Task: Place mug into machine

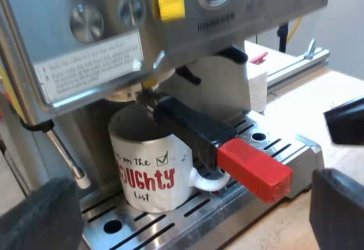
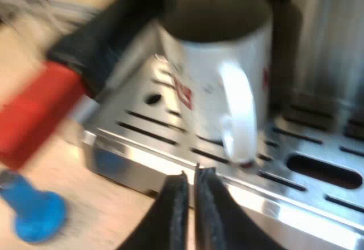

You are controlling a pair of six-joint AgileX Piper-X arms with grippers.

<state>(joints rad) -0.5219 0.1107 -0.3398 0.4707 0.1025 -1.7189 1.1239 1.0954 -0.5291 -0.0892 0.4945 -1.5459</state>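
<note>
The white mug, printed "on the naughty list", stands upright on the espresso machine's slotted drip tray, under the metal holder locked into the machine's front. The holder's dark handle passes over the mug's rim and ends in red. My left gripper is open, its fingers wide apart before the tray with nothing between them. My right gripper is shut on nothing, low at the drip tray's front edge, just short of the handle of the mug.
A blue tamper stands on the wooden table below the holder's red end. The steam wand hangs beside the mug. A black shape sits off the tray's corner. A white container stands beyond the machine.
</note>
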